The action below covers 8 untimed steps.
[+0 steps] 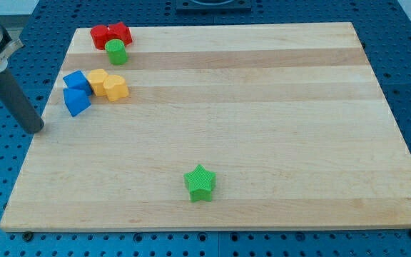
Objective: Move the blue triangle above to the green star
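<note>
The blue triangle (76, 101) lies near the board's left edge, just below a blue cube (75, 80). The green star (200, 183) sits low on the board, a little left of centre, far to the lower right of the triangle. My tip (36, 130) is at the board's left edge, a short way to the lower left of the blue triangle and apart from it. The rod rises from there to the view's upper left.
Two yellow blocks (108, 84) touch each other just right of the blue cube. Two red blocks (110, 33) sit at the top left corner with a green cylinder (115, 51) just below them. The wooden board (277, 128) lies on a blue perforated table.
</note>
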Each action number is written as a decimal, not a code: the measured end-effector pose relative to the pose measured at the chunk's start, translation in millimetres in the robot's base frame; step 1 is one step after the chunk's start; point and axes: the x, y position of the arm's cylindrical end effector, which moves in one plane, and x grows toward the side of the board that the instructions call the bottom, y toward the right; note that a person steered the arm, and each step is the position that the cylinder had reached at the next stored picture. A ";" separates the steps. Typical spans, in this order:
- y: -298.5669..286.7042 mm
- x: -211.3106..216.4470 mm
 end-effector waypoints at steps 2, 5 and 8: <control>47.9 -47.5; 90.6 -45.2; 149.4 17.3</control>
